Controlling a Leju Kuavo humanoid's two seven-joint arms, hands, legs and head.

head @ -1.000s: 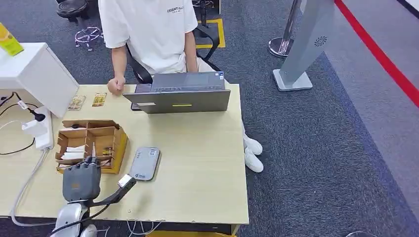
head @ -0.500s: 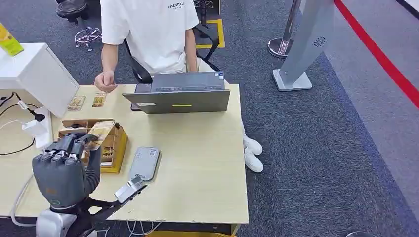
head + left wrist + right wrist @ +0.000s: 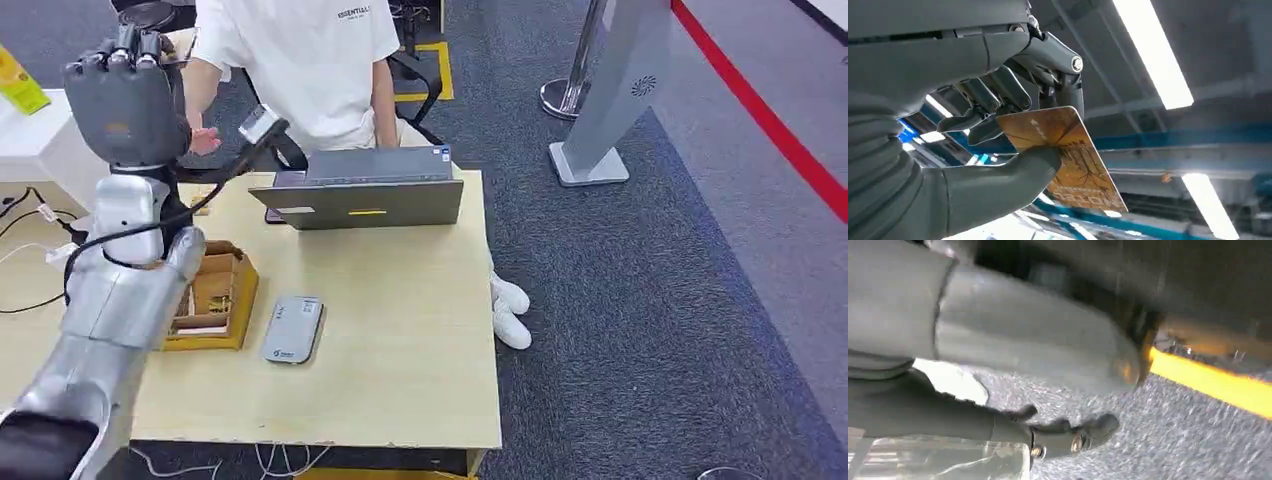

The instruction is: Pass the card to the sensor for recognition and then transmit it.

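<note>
The left hand is raised high above the bench, beyond the box and level with the person seated behind the laptop. In the left wrist view the hand pinches the card by 1 short end, thumb on its printed face and fingers behind. The card's long axis runs out from the hand, free end pointing away from the palm. The sensor lies flat on the bench just beside the box, on the laptop's near side. The right hand hangs over carpet; whether its fingers are spread or closed cannot be told.
</note>
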